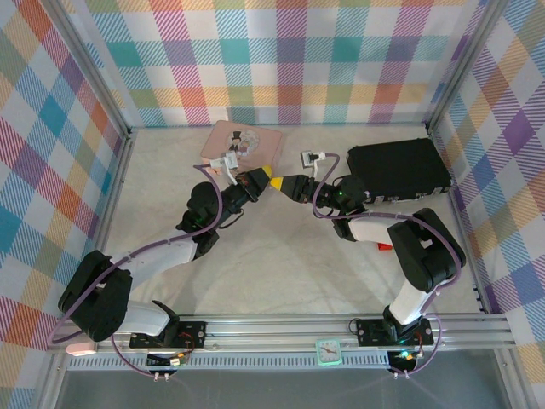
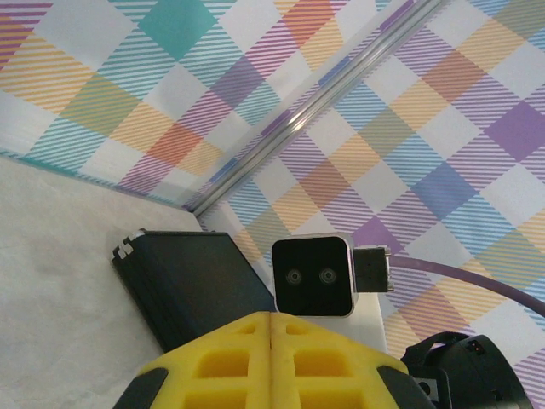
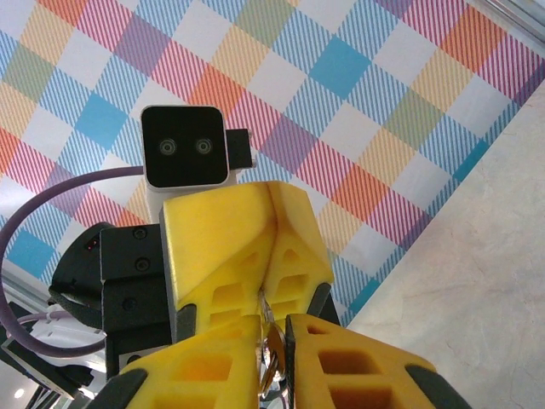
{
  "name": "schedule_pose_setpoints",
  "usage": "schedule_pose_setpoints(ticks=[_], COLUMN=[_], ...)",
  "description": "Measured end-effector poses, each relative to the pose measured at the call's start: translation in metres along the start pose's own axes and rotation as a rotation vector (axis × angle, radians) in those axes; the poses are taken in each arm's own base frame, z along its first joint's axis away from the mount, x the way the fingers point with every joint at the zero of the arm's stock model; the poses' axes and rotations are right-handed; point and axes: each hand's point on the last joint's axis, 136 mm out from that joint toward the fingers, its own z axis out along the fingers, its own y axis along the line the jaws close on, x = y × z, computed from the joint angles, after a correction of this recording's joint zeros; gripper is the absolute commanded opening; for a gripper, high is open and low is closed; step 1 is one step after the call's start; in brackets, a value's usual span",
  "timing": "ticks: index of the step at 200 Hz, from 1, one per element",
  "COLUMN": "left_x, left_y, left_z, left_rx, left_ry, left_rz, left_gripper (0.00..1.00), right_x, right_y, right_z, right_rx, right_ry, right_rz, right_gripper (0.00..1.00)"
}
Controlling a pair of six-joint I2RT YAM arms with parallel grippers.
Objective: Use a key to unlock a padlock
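Plaid-walled cell, cream table (image 1: pixel 281 256); left gripper (image 2: pixel 271 324) pressed together; right gripper (image 3: pixel 274 336) pinching small metal piece (image 3: pixel 272 360).

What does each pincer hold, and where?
Right pincer pinches a small metal piece; its identity and gripped part cannot be told. Left pincer is shut; any hold cannot be told.

Top camera sits high at six o'clock, looking down on the whole table (image 1: pixel 281 256), back wall (image 1: pixel 281 60) at twelve o'clock. Wrist cameras tilt upward, nose to nose: the left one sees the right camera module (image 2: pixel 312 277) close up, and the right one sees the left camera module (image 3: pixel 186 146).
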Motion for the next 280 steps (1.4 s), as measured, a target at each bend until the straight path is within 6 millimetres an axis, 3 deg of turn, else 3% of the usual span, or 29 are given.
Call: schedule_pose_setpoints(ticks=[24,52,60,76,91,107,121,149,166,189,203,211,245,280], left_x=[0.0,-0.002,-0.002,-0.001,0.002,0.0,-0.014,-0.072,-0.105,-0.132,-0.145,-0.149,-0.152,-0.139], left_y=[-0.002,0.0,0.001,0.004,0.017,0.036,0.052,0.077,0.105,0.152,0.187,0.209,0.292,0.344], left_z=[0.0,0.0,-0.001,-0.001,-0.003,-0.005,-0.006,-0.009,-0.009,-0.003,0.003,0.006,0.011,0.025], left_rx=[0.006,-0.001,-0.005,-0.021,-0.075,-0.154,-0.221,-0.316,-0.393,-0.497,-0.552,-0.582,-0.69,-0.732], left_ry=[-0.004,-0.014,-0.016,-0.014,0.003,0.03,0.034,-0.03,-0.051,-0.023,0.012,0.038,0.151,0.282], left_rz=[-0.004,-0.004,-0.004,-0.002,-0.003,0.006,0.024,0.075,0.112,0.139,0.14,0.142,0.113,0.091], left_gripper=[0.0,0.02,0.17,0.62,0.77,0.79,0.8,0.8,0.81,0.85,0.99,1.0,1.0,0.98], right_x=[-0.001,-0.002,-0.002,-0.002,-0.002,-0.003,0.001,0.016,0.021,0.023,0.024,0.025,0.029,0.037], right_y=[-0.001,-0.001,-0.002,-0.001,-0.001,-0.004,-0.012,-0.038,-0.046,-0.044,-0.044,-0.045,-0.059,-0.07], right_z=[0.0,0.0,0.0,0.0,-0.001,-0.003,-0.005,-0.011,-0.015,-0.022,-0.027,-0.03,-0.046,-0.061], right_rx=[0.002,0.006,0.007,0.005,0.002,0.013,0.04,0.134,0.195,0.269,0.318,0.354,0.502,0.608], right_ry=[-0.003,-0.008,-0.008,-0.009,-0.009,-0.012,-0.004,0.036,0.06,0.081,0.095,0.104,0.14,0.179], right_rz=[-0.002,0.001,0.001,-0.004,-0.011,-0.021,-0.022,-0.003,-0.012,-0.06,-0.086,-0.099,-0.136,-0.153], right_gripper=[0.0,0.0,0.0,0.0,0.0,0.0,0.0,0.0,0.0,0.0,0.0,0.0,0.0,0.0])
